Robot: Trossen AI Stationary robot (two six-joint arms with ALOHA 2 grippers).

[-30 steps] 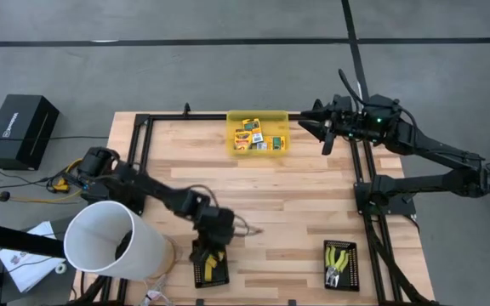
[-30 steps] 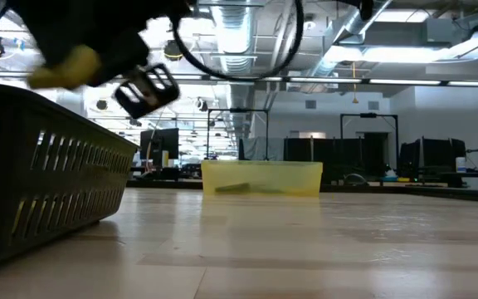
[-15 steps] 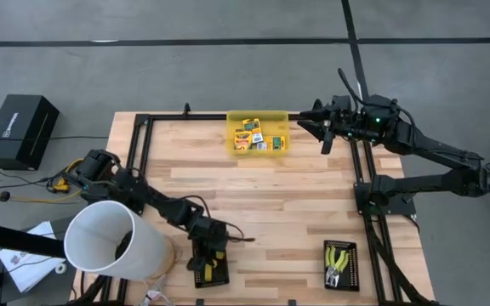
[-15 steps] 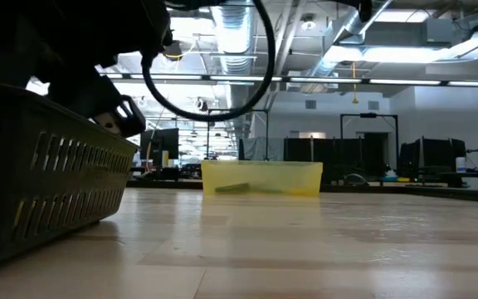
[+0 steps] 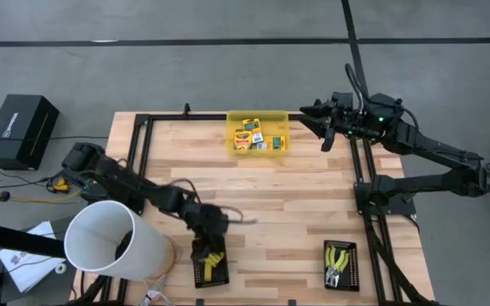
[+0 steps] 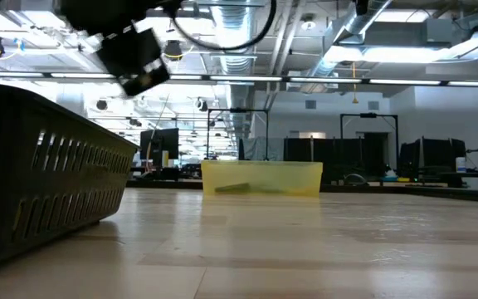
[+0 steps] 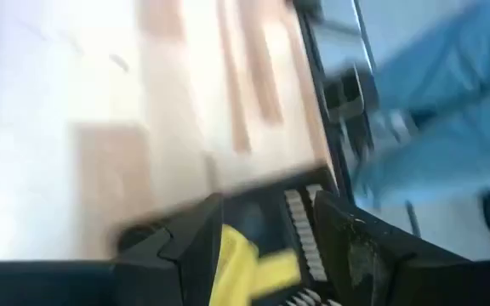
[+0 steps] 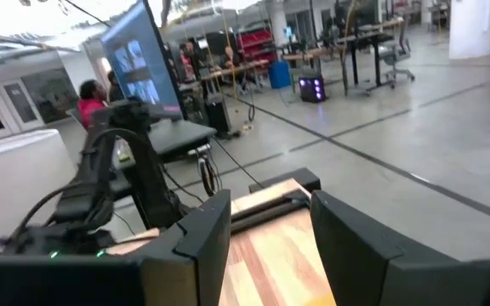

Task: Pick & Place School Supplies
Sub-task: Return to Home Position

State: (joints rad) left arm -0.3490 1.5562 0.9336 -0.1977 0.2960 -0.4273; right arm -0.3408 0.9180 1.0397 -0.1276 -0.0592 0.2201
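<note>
Nearest, at the front edge of the wooden table, stand two black trays. The left tray holds a few short yellow sticks, lying loosely together. The right tray holds the two hand tools with yellow-green handles, side by side.

Just behind the left tray, above the table, hovers the left gripper. In its wrist view the two fingers stand wide apart with nothing between them; only the tray and the sticks show under the gap. I judge that this arm has nothing more to do here than go to its rest pose.

Farther away, at the back edge, is the yellow bin with the printed boxes lying flat and close together inside. Just beside its right side waits the right gripper, fingers also apart and empty.

The boxes are probably light cardboard that can dent, so I would take one across its narrow width, at the middle, with gentle force. Because they lie close together, one finger needs room to go down beside the chosen box. The sticks look light and easy to pinch at the middle. The tools are likely heavier and stiff, so the handles are the better place.
</note>
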